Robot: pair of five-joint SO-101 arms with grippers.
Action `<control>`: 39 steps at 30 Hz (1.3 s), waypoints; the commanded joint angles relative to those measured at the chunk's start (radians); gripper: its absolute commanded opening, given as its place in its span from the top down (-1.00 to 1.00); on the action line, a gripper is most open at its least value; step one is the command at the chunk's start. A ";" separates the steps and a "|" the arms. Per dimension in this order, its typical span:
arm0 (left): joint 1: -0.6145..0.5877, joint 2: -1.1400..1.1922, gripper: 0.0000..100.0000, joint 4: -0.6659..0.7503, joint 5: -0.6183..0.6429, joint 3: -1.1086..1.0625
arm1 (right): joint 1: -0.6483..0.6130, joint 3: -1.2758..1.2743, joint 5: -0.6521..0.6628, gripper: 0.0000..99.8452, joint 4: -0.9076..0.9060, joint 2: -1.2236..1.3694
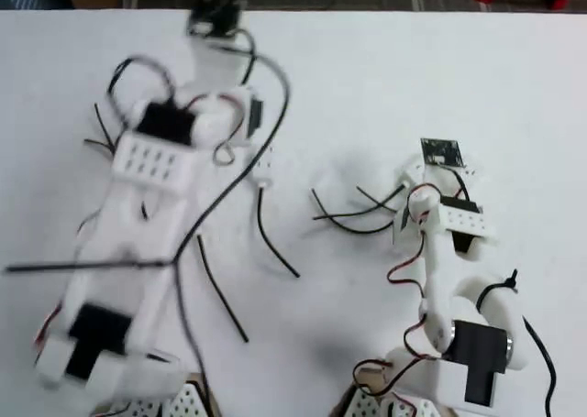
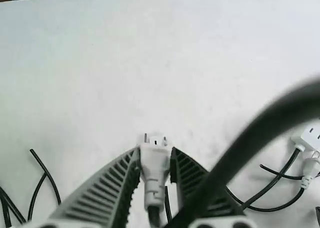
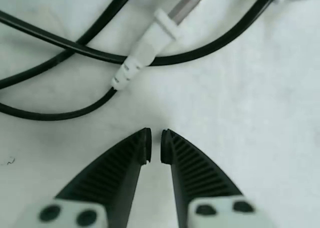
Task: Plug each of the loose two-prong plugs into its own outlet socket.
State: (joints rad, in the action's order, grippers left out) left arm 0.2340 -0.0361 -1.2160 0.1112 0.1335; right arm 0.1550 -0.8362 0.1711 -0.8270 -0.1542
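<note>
White plug (image 2: pixel 152 170) clamped in left end effector (image 2: pixel 155 150), prongs outward; second plug (image 3: pixel 150 42) lies among black cords (image 3: pixel 60 47)

High cam overhead, wrist cams close-up; all share white table (image 1: pixel 385 78).

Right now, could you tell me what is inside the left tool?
The left tool grips a white plug, prongs out front; the fingers cover its sides.

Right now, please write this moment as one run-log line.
left gripper: holds white plug | right gripper: closed, empty | loose plug: lying on table, unplugged
</note>
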 commanded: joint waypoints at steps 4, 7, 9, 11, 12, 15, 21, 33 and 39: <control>0.050 0.364 0.95 -0.232 0.008 0.555 | 0.004 0.005 -0.011 0.90 0.010 -0.033; 0.045 0.526 0.95 -0.318 0.008 0.743 | 0.002 0.005 -0.011 0.90 0.012 -0.033; 0.042 0.621 0.95 -0.368 0.008 0.864 | 0.002 0.005 -0.011 0.90 0.012 -0.033; 0.042 0.708 0.95 -0.411 0.008 0.979 | 0.002 0.005 -0.011 0.90 0.012 -0.033; 0.042 0.746 0.95 -0.430 0.008 1.036 | 0.002 0.005 -0.011 0.90 0.012 -0.033; 0.033 0.857 0.95 -0.457 0.026 1.180 | 0.002 0.005 -0.011 0.90 0.012 -0.033; -0.002 1.003 0.95 -0.465 0.064 1.241 | 0.002 0.005 -0.011 0.90 0.012 -0.033; -0.059 1.027 0.95 -0.505 0.060 1.252 | -0.028 -0.009 -0.011 0.90 0.044 -0.033; -0.140 0.978 0.65 -0.562 0.058 1.252 | -0.030 -0.009 -0.011 0.90 0.042 -0.033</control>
State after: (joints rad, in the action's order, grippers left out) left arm 0.1450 1.0042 -1.7653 0.1665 1.3395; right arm 0.1366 -0.8485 0.1711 -0.7917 -0.1542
